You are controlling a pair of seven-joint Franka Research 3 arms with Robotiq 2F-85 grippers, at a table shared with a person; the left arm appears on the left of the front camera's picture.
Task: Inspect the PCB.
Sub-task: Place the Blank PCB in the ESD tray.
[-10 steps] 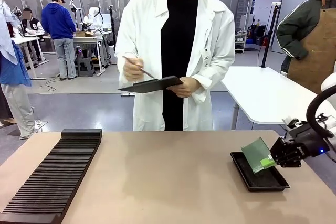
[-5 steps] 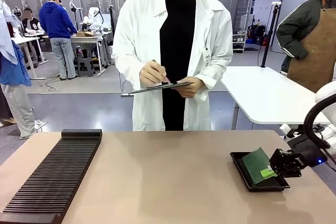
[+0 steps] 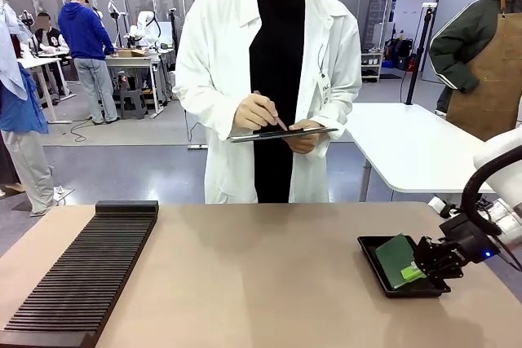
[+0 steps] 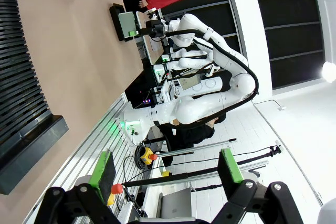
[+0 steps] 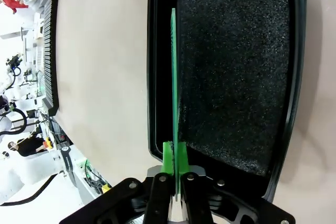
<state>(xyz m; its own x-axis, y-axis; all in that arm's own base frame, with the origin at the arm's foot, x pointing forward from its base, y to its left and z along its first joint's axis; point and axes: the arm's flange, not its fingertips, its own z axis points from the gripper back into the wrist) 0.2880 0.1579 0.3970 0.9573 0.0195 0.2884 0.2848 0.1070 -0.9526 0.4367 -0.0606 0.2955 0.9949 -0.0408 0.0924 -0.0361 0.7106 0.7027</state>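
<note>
The PCB [image 3: 396, 259], a green board, hangs tilted low over the black tray [image 3: 366, 244] at the table's right. My right gripper [image 3: 417, 270] is shut on its near corner. In the right wrist view the PCB [image 5: 174, 72] shows edge-on along the left side of the tray [image 5: 153, 51], pinched between the green pads [image 5: 167, 157] of the right gripper [image 5: 174, 155]. I cannot tell whether the board touches the foam. My left gripper [image 4: 166, 166] is open and holds nothing, pointing sideways away from the table. From there the PCB [image 4: 127, 23] is seen far off.
A person in a white lab coat stands across the table, writing with a pen on a clipboard [image 3: 281, 132]. A long black slotted rack [image 3: 86, 270] lies along the table's left side. The tan tabletop [image 3: 261, 275] between rack and tray is bare.
My right gripper has come down with the PCB, from tilted above the tray to low inside it. The person has levelled the clipboard and brought the pen hand onto it.
</note>
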